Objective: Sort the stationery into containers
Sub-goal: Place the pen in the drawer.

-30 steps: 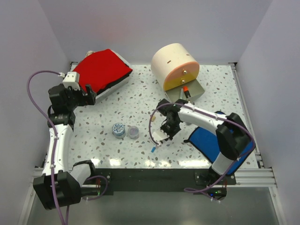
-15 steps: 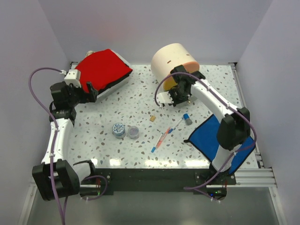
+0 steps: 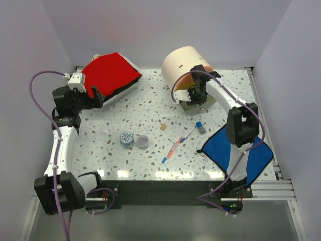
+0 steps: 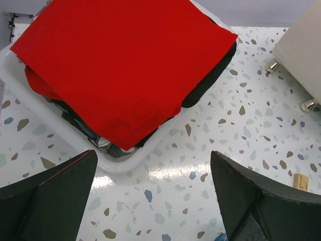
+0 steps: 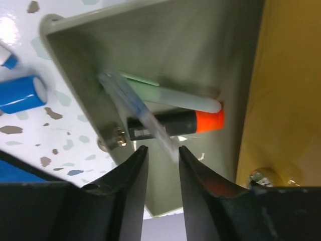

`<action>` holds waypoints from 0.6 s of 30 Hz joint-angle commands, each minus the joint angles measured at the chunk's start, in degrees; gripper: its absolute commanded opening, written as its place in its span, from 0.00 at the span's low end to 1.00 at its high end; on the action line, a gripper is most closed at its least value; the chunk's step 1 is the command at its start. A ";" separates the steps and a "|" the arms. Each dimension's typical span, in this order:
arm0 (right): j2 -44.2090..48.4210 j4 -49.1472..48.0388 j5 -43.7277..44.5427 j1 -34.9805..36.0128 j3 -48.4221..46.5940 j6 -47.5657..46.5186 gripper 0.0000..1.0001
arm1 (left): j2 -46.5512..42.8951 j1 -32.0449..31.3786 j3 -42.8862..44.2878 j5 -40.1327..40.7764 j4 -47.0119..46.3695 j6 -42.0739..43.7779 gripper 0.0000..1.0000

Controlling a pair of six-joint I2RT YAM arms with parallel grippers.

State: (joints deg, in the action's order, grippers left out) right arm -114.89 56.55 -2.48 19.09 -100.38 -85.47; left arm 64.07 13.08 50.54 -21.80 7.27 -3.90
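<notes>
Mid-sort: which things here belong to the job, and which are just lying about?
Job: blue-patterned tape roll, purple tape roll, tan cube, thin pens, blue stub, orange-black highlighter and green marker in the drawer, cream drum, red-topped case.
Lying about: blue cloth.

White arms [image 3: 59,150], seemingly black joints [image 3: 64,99], purple cables [image 3: 32,89].

- 2 tape rolls: blue-patterned roll [image 3: 127,138] and purple roll [image 3: 142,141]
- 4 thin pens all told: reddish pen [image 3: 172,150], 2 pale pens [image 3: 188,133], plus a pretty blurry clear pen [image 5: 138,113]
- 1 orange-black highlighter [image 5: 175,125]
- 1 pale green marker [image 5: 170,98]
- 1 tiny tan cube [image 3: 163,127]
- 1 blue stub [image 3: 200,126]
- 2 containers: cream drum [image 3: 183,63] and white case [image 3: 108,75] with a red top
- 1 flat blue cloth [image 3: 235,150], just the one
</notes>
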 commanded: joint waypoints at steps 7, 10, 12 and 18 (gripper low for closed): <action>9.75 0.38 -3.31 -0.02 -1.05 4.08 0.39 | 0.09 0.37 2.72 -0.17 -2.52 -0.93 1.00; 14.84 6.19 -9.62 0.76 0.70 4.79 0.39 | -0.53 0.37 1.84 0.44 -2.79 -0.41 1.00; 17.32 8.83 -11.14 2.34 5.86 4.09 0.40 | -1.05 0.45 0.96 0.53 -3.14 -0.41 1.00; 25.77 2.25 -13.42 12.71 25.20 0.22 0.40 | -2.11 0.37 -1.59 -0.08 -3.84 -1.20 1.00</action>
State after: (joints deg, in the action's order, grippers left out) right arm -90.56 59.57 -11.11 26.30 -84.86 -82.81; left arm 63.66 13.08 49.98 -21.67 6.31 -3.97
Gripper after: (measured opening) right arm 0.393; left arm 0.997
